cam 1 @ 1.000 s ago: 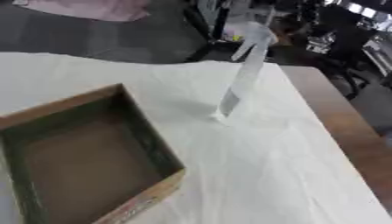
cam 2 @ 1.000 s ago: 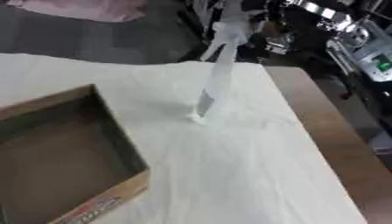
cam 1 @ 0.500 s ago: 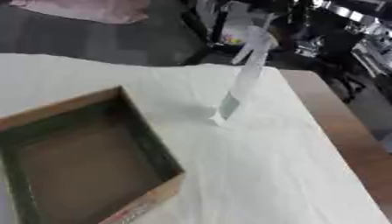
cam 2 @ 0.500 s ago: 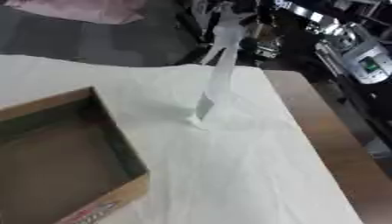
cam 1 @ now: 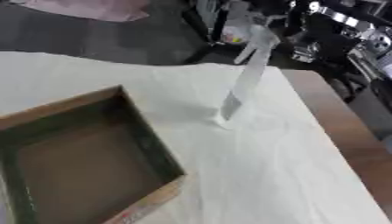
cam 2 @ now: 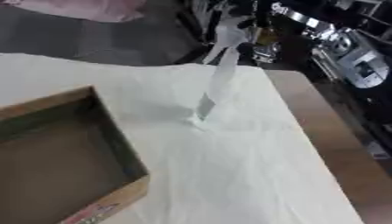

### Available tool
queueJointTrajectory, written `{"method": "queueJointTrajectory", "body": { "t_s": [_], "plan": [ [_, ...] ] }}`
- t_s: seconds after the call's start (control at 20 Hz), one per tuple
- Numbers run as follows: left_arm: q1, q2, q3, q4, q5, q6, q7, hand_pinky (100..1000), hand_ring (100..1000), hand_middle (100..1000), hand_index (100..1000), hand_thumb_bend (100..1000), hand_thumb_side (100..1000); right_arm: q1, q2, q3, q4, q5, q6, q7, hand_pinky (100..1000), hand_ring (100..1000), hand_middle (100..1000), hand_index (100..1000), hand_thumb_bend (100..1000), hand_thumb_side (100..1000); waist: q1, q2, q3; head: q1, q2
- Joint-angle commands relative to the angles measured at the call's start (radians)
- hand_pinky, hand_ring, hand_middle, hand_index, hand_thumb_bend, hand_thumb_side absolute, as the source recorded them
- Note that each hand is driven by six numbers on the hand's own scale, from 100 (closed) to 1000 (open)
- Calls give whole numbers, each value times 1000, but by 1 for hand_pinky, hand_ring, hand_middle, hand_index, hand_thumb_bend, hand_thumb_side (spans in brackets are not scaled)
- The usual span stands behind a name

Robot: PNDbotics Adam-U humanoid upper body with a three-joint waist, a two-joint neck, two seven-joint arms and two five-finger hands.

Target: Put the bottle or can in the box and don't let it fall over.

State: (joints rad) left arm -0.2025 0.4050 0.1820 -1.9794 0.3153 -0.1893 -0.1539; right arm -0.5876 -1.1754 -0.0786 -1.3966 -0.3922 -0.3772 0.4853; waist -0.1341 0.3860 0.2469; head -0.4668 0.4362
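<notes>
Nearest you, at the lower left, sits the open cardboard box (cam 1: 145, 144), brown outside with dark green inner walls and a bare brown floor; nothing lies in it. Along its near outer edge runs a printed strip (cam 2: 93, 212) with red marks, but the writing cannot be read.

The box rests on a white cloth (cam 1: 268, 175) spread over the counter (cam 1: 341, 131), whose brown wooden top shows bare to the right of the box, past the cloth's edge.

Beyond the box's far right corner, apart from it, a pale slender thing (cam 1: 243, 85) stands on the cloth. It is tall, thin and see-through white, and its top leans to the right. Its shape is too smeared to tell bottle from can, and no label shows.

Farther off than the box, past the counter, lie pink fabric (cam 1: 84, 8) on a grey floor and dark machinery (cam 2: 337, 48).

Only your right hand shows, blurred at the top right, so you cannot tell how the fingers stand.
</notes>
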Motion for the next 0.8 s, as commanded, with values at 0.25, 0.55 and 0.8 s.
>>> {"method": "queueJointTrajectory", "body": {
  "t_s": [0.25,0.55,0.8],
  "plan": [
    [-8,15,7,-21,-9,-7,-3,651,444,668,818,100,771,2,-39,-18,-4,-5,-7,-5,897,980,1000,859,354,335,9,-7,3,-12,-27],
    [-7,12,7,-21,-15,-8,-4,651,442,668,817,100,773,4,-36,-20,-5,-11,-7,-6,898,979,1000,859,352,334,7,2,6,-17,-36],
    [-10,10,6,-21,-19,-7,-5,651,440,668,817,100,774,4,-31,-20,-4,-21,-3,-14,892,963,999,853,353,322,5,8,8,-22,-40]
  ]
}}
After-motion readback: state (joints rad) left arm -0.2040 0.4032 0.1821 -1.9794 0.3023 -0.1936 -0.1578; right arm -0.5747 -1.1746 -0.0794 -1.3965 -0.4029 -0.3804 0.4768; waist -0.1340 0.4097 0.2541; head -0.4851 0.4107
